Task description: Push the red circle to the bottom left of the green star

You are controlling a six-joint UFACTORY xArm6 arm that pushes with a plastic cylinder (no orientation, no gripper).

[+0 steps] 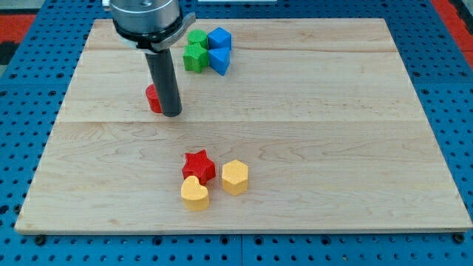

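Bright, even light falls on the pale wooden board (310,133), with no harsh glare. The dark cylindrical rod (164,81) and the small coloured blocks cast only short, soft shadows. The picture is sharp throughout, though slightly grainy.

Lab/test rig, wooden board (295,111) on blue pegboard bench (451,89), robot arm (148,18) w/ rod

The rod covers only the right part of the red circle (152,98), so a good part pokes out on the view's left. The arm's upper body gets chopped off by the view's top edge. Behind the green star (195,58), a second green block (196,38) is partly hidden, shape hard to call.
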